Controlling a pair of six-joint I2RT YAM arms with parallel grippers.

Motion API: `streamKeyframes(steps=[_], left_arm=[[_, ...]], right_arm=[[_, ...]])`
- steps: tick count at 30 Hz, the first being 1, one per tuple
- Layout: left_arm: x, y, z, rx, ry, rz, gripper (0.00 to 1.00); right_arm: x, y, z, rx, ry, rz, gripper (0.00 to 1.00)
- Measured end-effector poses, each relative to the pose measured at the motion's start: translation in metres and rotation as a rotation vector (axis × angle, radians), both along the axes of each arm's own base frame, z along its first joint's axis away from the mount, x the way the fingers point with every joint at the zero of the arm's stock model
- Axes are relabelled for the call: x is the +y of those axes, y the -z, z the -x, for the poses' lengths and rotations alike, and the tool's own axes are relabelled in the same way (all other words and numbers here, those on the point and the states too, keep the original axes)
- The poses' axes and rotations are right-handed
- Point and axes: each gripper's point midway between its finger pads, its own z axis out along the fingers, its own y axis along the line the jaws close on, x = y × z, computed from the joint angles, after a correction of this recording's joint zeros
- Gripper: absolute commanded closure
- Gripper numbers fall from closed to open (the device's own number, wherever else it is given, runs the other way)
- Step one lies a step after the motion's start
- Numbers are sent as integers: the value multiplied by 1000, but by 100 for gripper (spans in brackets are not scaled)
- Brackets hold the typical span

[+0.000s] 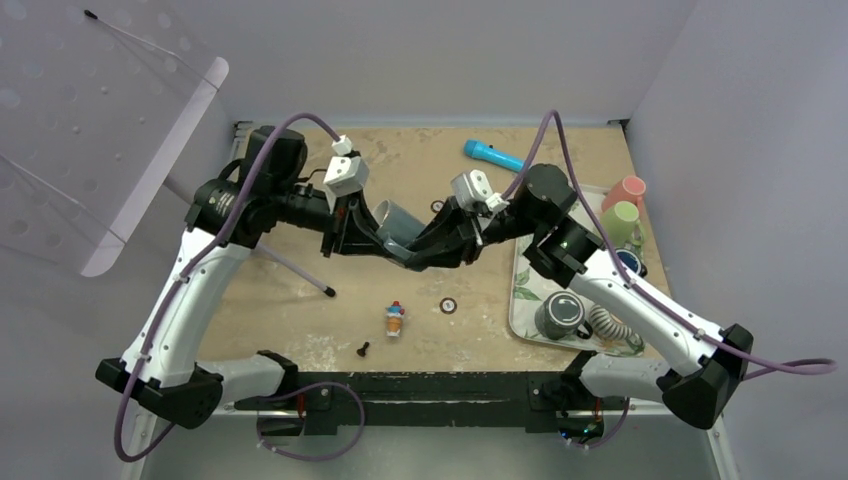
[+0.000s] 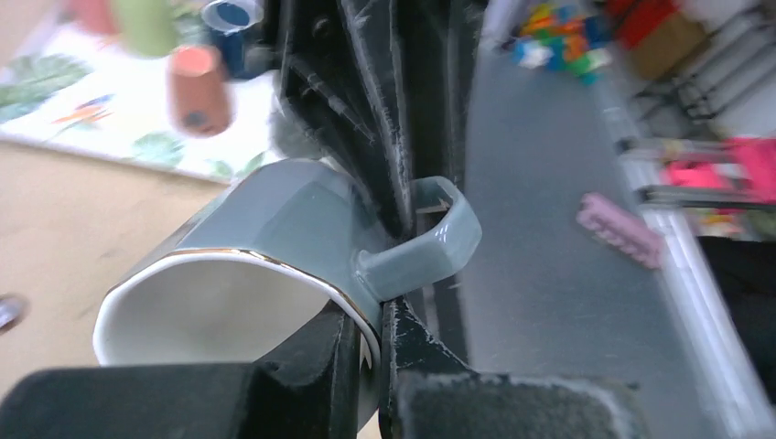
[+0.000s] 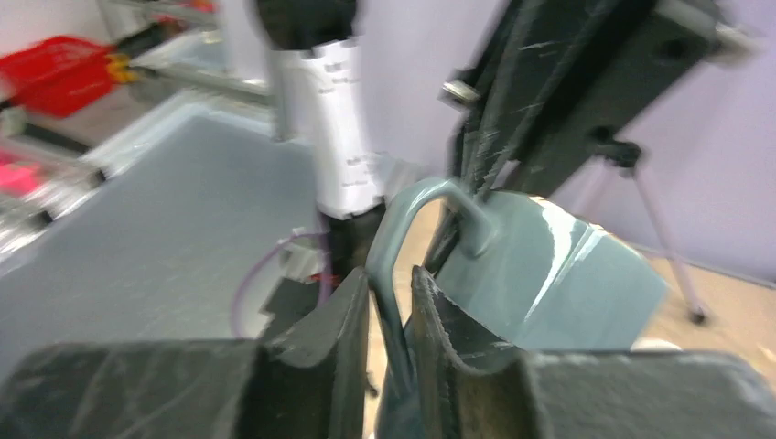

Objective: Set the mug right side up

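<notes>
So right now the mug (image 1: 397,228) is up in the air over the middle of the table (image 1: 290,310), lying roughly on its side, and both arms have it at once. Left gripper (image 2: 369,329) is pinched onto the wall at the rim, right beside the handle (image 2: 439,240). Right gripper (image 3: 391,311) is clamped on the handle loop itself.

My worry is the double grip. If one arm rotates and the other doesn't follow, that twist goes straight into the handle or the rim, and something slips or chips. The rim pinch is also a thin, glossy bite, so if the right lets go first I'd guess the mug swings down on it and maybe pops out. A drop from there lands on the table near the toy (image 1: 395,320).
</notes>
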Motion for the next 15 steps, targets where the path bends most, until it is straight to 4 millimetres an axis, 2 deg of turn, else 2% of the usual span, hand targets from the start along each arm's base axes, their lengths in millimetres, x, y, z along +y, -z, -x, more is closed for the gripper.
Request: streamKeyframes(steps=[1, 2, 4, 7, 9, 10, 12, 13, 15], left_arm=[[1, 1, -1, -12, -13, -7, 100], [3, 4, -7, -39, -47, -24, 100], [8, 20, -28, -92, -152, -102, 100], [15, 54, -59, -90, -276, -240, 100], [20, 82, -87, -80, -353, -346, 100], [22, 99, -102, -74, -389, -403, 100], [25, 126, -122, -65, -435, -489, 100], [27, 139, -131, -64, -456, -533, 100], [28, 162, -141, -76, -475, -610, 100]], right_arm=[[1, 0, -6, 21, 48, 7, 40], [2, -1, -13, 49, 104, 14, 29], [4, -12, -47, 77, 293, -17, 6], [-17, -21, -111, 167, 605, -51, 4], [-46, -14, -155, 266, 819, -53, 4], [-72, -5, -186, 351, 974, -52, 4], [-122, 15, -229, 488, 1226, -53, 3], [-157, 30, -250, 574, 1373, -58, 3], [-226, 64, -278, 748, 1640, -70, 3]])
